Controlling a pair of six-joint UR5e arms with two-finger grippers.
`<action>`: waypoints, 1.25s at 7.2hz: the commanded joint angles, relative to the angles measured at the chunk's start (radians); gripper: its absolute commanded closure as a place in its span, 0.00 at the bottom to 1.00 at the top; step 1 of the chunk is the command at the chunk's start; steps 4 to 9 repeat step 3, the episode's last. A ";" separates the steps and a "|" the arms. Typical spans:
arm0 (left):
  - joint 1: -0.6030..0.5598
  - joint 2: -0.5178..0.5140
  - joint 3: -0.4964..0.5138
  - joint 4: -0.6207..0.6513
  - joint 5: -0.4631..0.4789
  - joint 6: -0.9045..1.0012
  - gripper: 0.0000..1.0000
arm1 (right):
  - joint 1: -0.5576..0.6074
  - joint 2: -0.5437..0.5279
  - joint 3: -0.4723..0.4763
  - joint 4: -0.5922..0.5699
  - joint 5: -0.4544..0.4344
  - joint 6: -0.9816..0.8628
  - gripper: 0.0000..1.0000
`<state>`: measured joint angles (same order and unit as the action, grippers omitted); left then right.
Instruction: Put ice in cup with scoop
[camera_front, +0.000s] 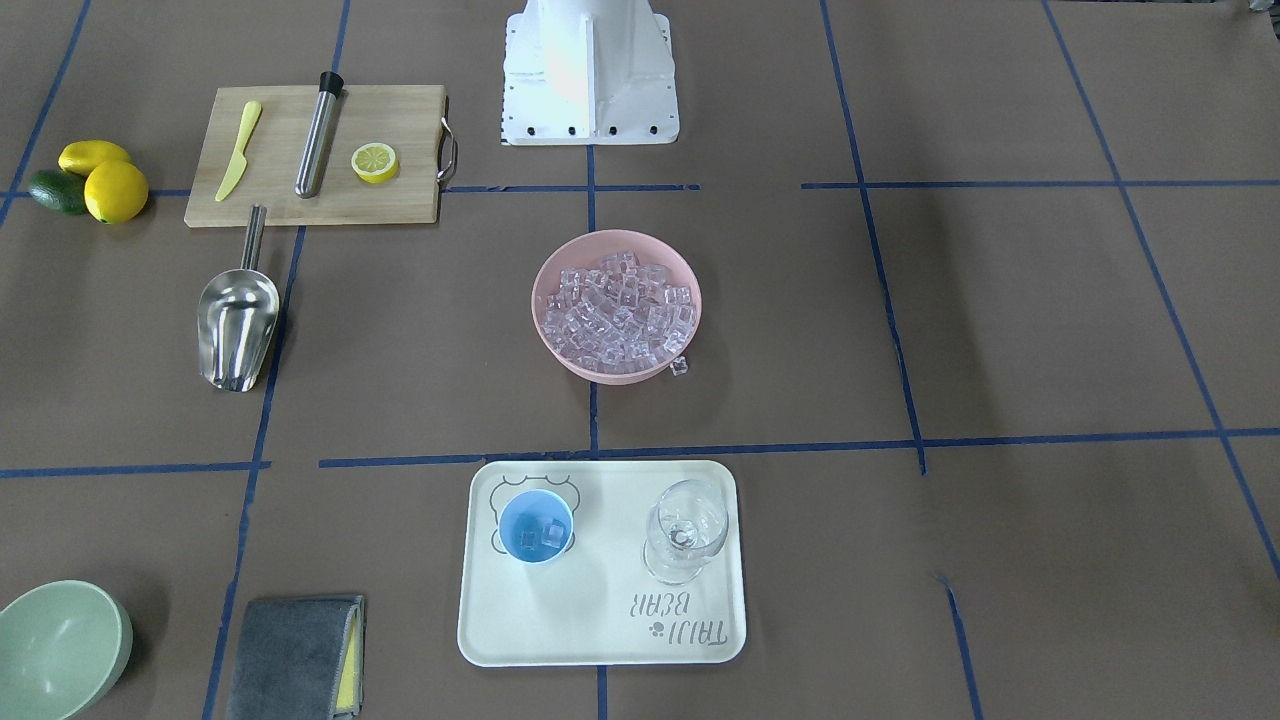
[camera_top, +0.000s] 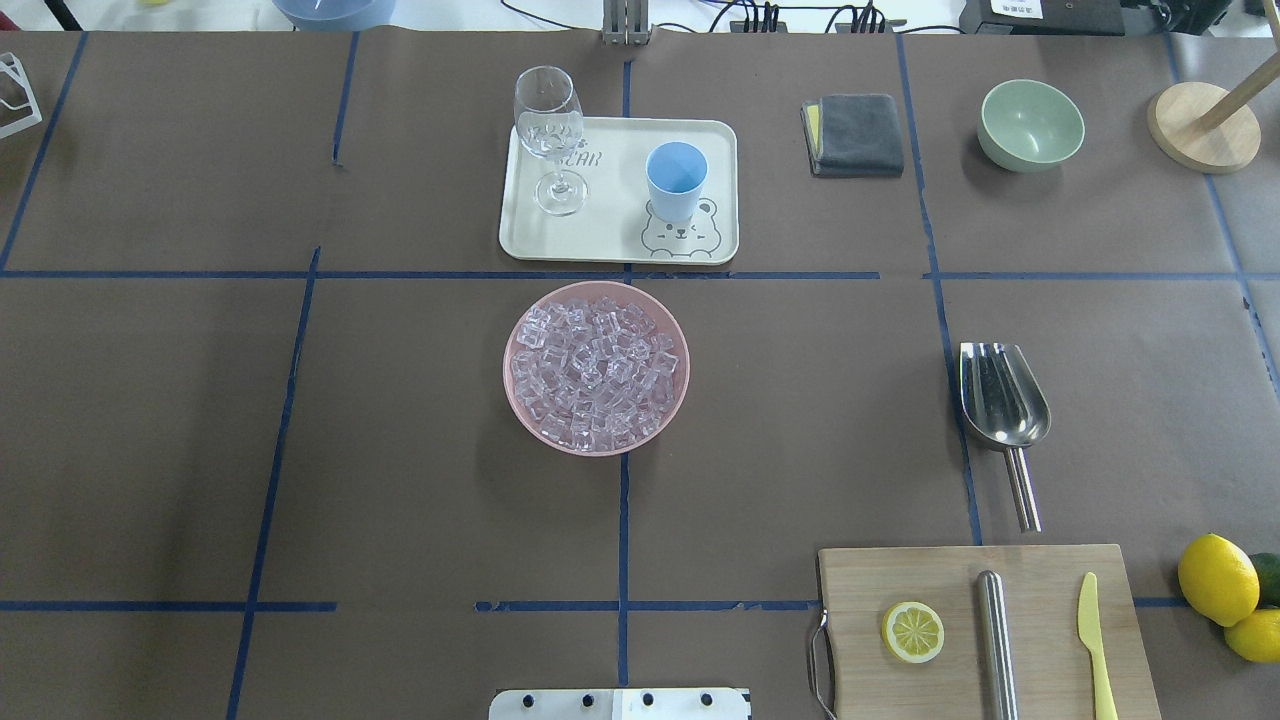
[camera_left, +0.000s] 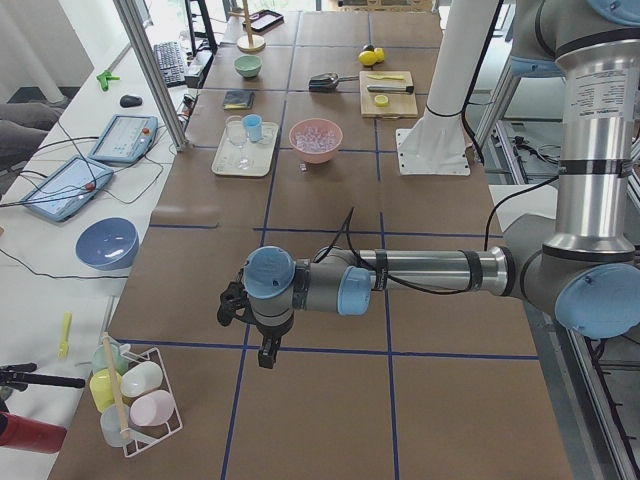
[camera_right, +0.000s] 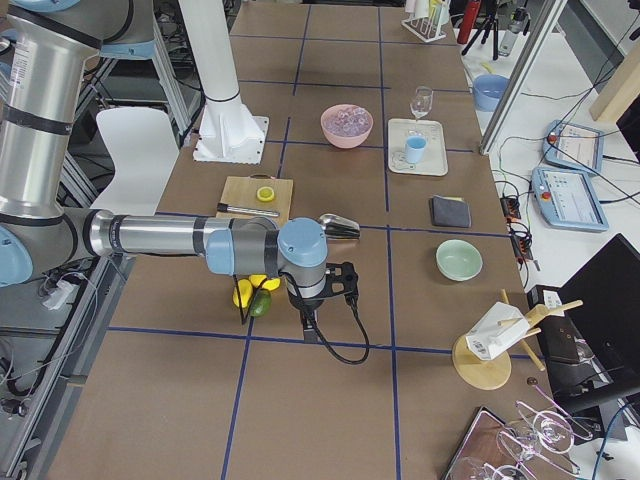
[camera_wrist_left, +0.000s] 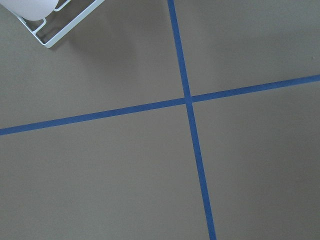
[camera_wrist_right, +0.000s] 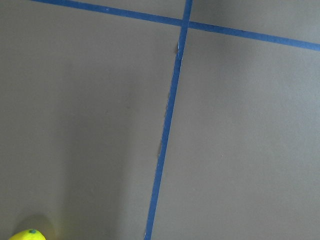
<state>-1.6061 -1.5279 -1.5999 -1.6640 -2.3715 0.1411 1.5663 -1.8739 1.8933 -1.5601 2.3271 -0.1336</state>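
Ice is mostly heaped in the pink bowl mid-bench. One stray cube sits on the paper just beside the bowl, and I can see a couple of cubes in the cup. The cup's upright on the tray, over the bear drawing, by the bench edge opposite the robot, with a stemmed glass next to it. The scoop lies empty toward the robot's right end, handle pointing at the cutting board. The left gripper hangs over bare paper near the left end, and the right gripper is by the lemons. Both only show on the side cams, so I can't tell how wide the fingers are.
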 joint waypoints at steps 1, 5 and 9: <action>0.000 0.000 -0.003 0.001 0.000 0.000 0.00 | 0.000 0.001 0.000 0.000 0.000 0.000 0.00; 0.000 0.000 -0.002 0.001 0.000 0.000 0.00 | 0.000 -0.001 -0.002 0.000 0.000 -0.003 0.00; 0.000 0.000 -0.002 0.001 0.000 0.000 0.00 | 0.000 -0.001 -0.002 0.000 0.000 -0.003 0.00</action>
